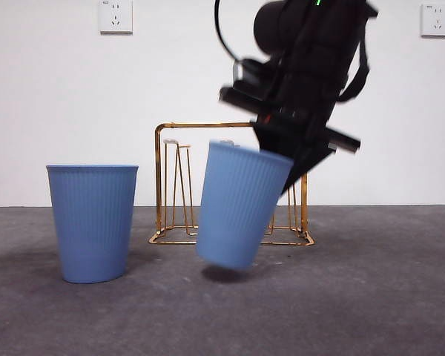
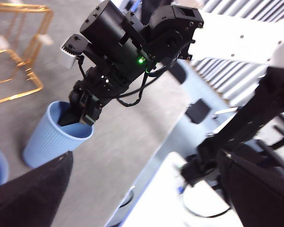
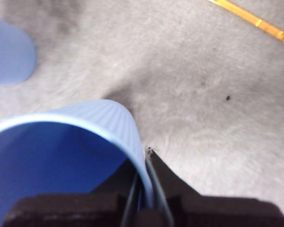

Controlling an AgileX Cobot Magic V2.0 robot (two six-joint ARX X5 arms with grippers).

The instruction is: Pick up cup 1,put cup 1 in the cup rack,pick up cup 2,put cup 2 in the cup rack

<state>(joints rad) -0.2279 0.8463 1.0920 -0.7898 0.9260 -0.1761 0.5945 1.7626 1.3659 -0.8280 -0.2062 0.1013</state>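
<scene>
The table [image 1: 386, 297] is grey and mostly bare, with wide open surface at the near side and to the right in the front view. In the left wrist view its edge runs past the held cup, with floor and other equipment beyond.

The right arm [image 1: 311, 67] comes down from the top of the front view, big and dark. Its gripper [image 1: 285, 167] is clamped on the rim of one blue ribbed cup [image 1: 241, 204]: the right wrist view shows one jaw inside the wall and one outside. This cup hangs tilted, clear of the table, a shadow under it, in front of the rack.

The rack [image 1: 163, 185], gold wire, stands behind, toward the wall, its pegs bare where they show.

The second cup [image 1: 93, 222] stands upright on the table, mouth up, well apart from the held one; its inside is hidden.

The left gripper [image 2: 132, 198] waits well off to the side, jaws apart, nothing between them.
</scene>
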